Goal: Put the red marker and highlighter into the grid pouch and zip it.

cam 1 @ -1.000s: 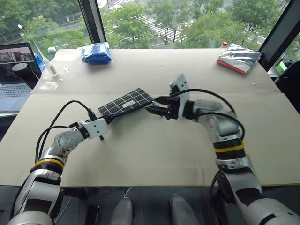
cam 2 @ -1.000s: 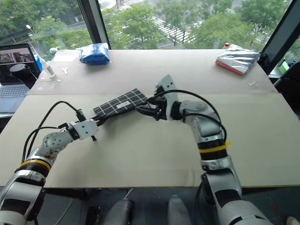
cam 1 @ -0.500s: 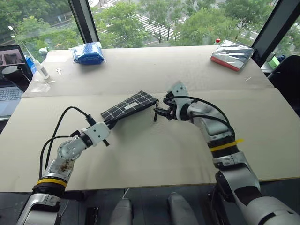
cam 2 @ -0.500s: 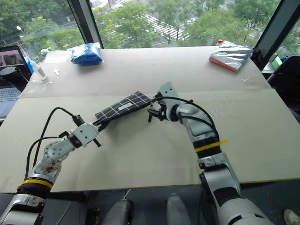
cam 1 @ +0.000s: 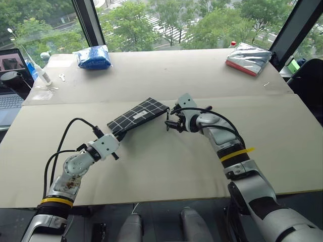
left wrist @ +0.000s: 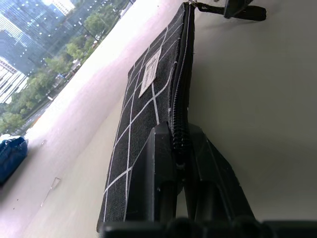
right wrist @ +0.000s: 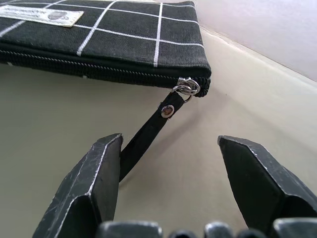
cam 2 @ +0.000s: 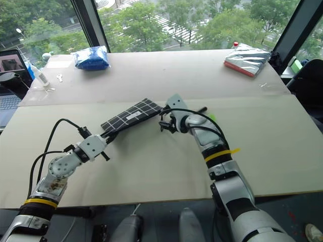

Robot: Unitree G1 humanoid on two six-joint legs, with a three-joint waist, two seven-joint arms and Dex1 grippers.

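Note:
The grid pouch (cam 1: 139, 115) lies slantwise on the table, black with white lines and a small white label (right wrist: 49, 16). My left gripper (cam 1: 118, 135) is shut on its near-left end, fingers (left wrist: 158, 153) clamped on either side of the zipper edge. The zipper looks closed, with its slider (right wrist: 187, 87) at the far corner. From there the black strap (right wrist: 148, 130) trails between the open fingers (right wrist: 94, 178) of my right gripper (cam 1: 169, 124), close to one of them. A light-green bit of the highlighter (cam 2: 212, 117) peeks out behind my right forearm. The red marker is hidden.
A blue plastic bag (cam 1: 96, 56) lies at the table's far left, and a silver packet with a red edge (cam 1: 247, 58) at the far right. A laptop (cam 1: 7, 75) stands off the left edge, and a small bottle (cam 1: 43, 73) on the table's far-left corner.
My right gripper has sunk and moved in toward the pouch's strap end, still open. The left gripper keeps its hold on the pouch. The camera has shifted.

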